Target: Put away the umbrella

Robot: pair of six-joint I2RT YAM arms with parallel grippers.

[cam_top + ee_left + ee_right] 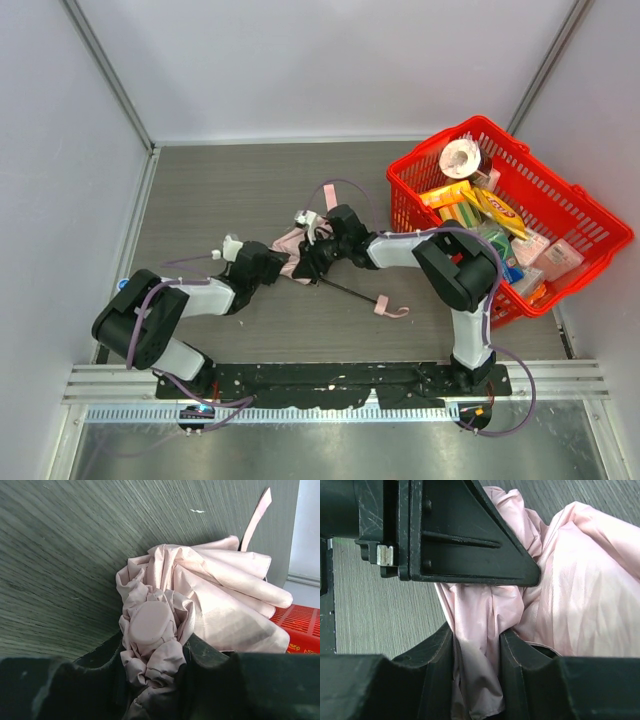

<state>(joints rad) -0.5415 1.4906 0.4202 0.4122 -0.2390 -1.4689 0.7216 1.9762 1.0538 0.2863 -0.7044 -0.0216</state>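
Between facing tools, clenches left gripper (pixel 275 266) and right gripper (pixel 316 258) on canopy of pale pink fabric compact umbrella (pixel 291 240); risks thin cloth slipping out or tearing under opposed pulls

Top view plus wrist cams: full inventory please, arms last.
umbrella: 1, pale pink with black shaft, mid-table between both grippers
basket: 1, red, far right of table
roll: 1, white, basket's far corner
packages: several, yellow, green, pink and others, in basket
table: 1, grey wood grain, under everything
left gripper: 1, black, clamped on umbrella fabric
right gripper: 1, black, clamped on umbrella fabric
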